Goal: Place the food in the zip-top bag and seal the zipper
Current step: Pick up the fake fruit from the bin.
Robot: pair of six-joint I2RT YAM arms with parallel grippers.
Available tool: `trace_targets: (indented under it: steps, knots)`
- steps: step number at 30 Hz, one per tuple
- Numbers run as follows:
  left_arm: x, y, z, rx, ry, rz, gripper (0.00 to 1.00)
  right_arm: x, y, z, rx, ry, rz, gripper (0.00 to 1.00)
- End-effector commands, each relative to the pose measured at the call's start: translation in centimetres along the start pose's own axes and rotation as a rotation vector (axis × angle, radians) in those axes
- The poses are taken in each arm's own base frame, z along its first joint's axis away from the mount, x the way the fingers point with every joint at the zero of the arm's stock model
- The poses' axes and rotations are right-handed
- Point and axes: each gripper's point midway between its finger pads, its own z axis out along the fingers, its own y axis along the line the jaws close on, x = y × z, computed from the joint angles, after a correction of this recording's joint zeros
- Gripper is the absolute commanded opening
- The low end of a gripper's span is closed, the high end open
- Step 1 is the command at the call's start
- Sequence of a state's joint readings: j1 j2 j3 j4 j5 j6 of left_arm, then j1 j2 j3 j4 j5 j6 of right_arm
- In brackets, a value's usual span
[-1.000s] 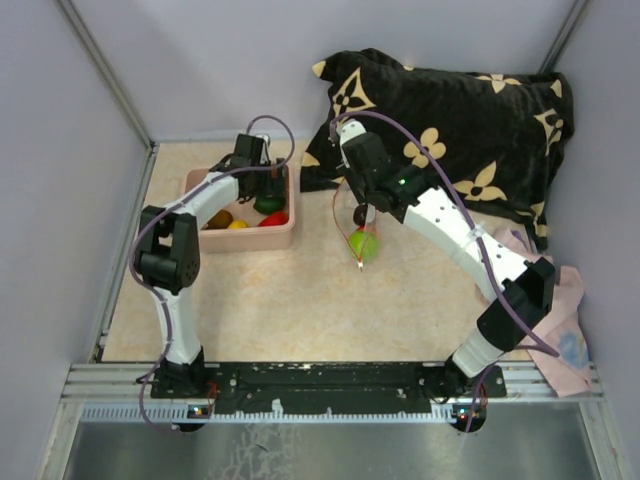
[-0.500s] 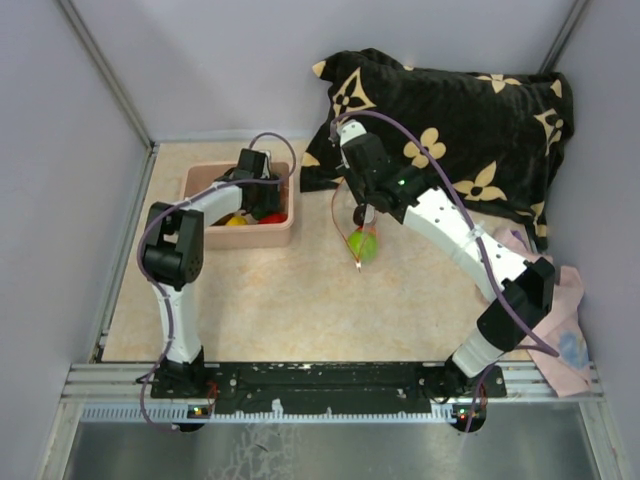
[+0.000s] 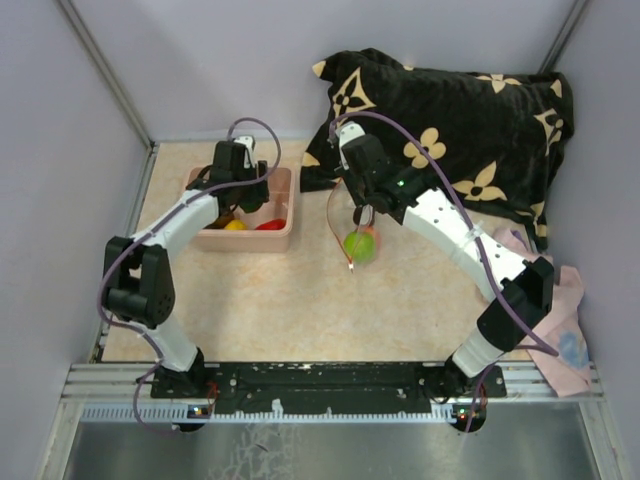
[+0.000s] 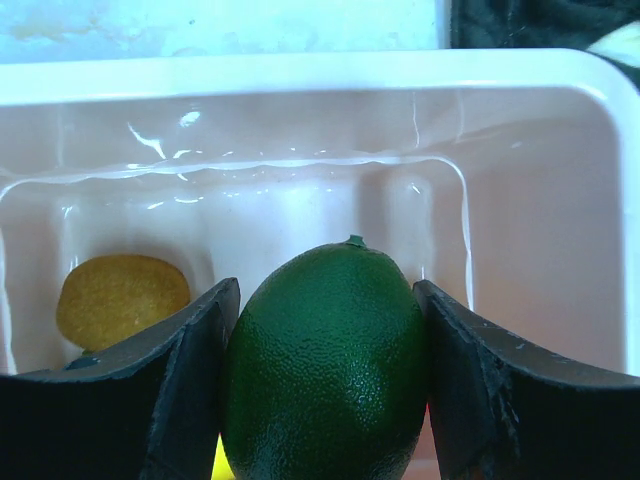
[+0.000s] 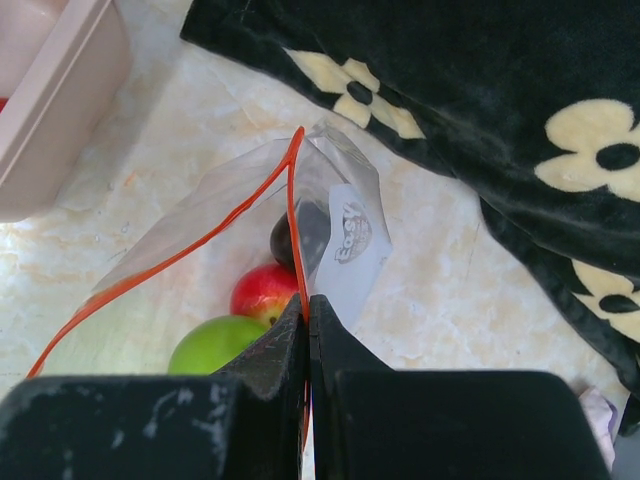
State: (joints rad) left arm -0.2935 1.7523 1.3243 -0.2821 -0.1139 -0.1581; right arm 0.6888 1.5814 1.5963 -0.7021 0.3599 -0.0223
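Note:
My left gripper (image 3: 243,188) (image 4: 325,330) is inside the pink bin (image 3: 285,232), shut on a dark green toy fruit (image 4: 328,365). A yellow-orange piece (image 4: 122,299) lies on the bin floor beside it; yellow (image 3: 236,225) and red (image 3: 270,225) pieces show from above. My right gripper (image 3: 360,212) (image 5: 308,310) is shut on the red-orange zipper (image 5: 294,215) of the clear zip-top bag (image 5: 215,225) and holds its mouth open above the table. Inside the bag are a light green fruit (image 5: 215,345) (image 3: 358,245), a red one (image 5: 262,290) and a dark brown one (image 5: 295,238).
A black cushion with cream flowers (image 3: 450,130) lies at the back right, close behind the bag. A pink cloth (image 3: 565,320) sits at the right edge. Grey walls enclose the table on three sides.
My left arm has swung left over the bin and its gripper has closed on the dark green fruit and risen a little. The bag hangs slightly shifted; the right arm is about still.

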Motion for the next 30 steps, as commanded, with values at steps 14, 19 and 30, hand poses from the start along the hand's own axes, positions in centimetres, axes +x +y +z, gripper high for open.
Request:
trace_targets:
  steps: [14, 19, 30]
  knots:
    - [-5.2, -4.9, -13.4, 0.344, -0.211, -0.1, 0.4, -3.4, 0.1, -2.8, -0.081, -0.088, 0.06, 0.0]
    - [-5.9, -9.2, -18.4, 0.57, -0.282, -0.132, 0.4, -3.9, 0.7, -3.2, -0.106, -0.088, 0.068, 0.0]
    - [-5.7, -17.8, -26.7, 0.9, -0.409, -0.122, 0.39, -4.9, 1.8, -3.0, -0.132, -0.07, 0.06, 0.0]
